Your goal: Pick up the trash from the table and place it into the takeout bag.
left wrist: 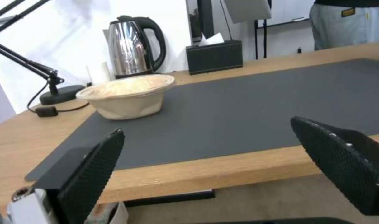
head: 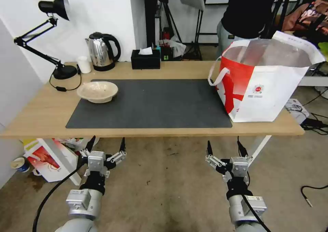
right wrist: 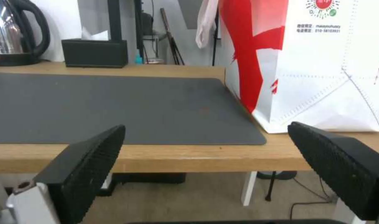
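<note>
Shallow beige bowl [head: 97, 91] alone at mat's far-left corner on long light-wood table [head: 41, 116]. Large white-and-red takeout bag [head: 263, 85] upright at right end. Left gripper [head: 105, 146] and right gripper [head: 225, 148] spread, empty, below table edge. Risks: thin rim slipping from pinch; floppy bag mouth snagging bowl.

Landmark: large dark grey rectangular mat [head: 153, 104], centred on the long light-wood tabletop [head: 41, 116].

- Shallow beige bowl [head: 97, 91]: on the mat, far-left corner.
- Large white takeout bag with red panels [head: 264, 81]: upright at the mat's right edge, its base on the wood just right of the mat.
- Black tissue box [head: 145, 59]: behind the mat, near centre.
- Steel kettle with black handle [head: 101, 51]: behind the mat, left of the tissue box.
- Small white cup [head: 84, 64]: left of the kettle.
- Black articulated desk lamp [head: 51, 37]: behind the mat's far-left corner, base on the tabletop.
- Red-and-white box [head: 48, 158]: on the floor, below the mat's near-left corner.
</note>
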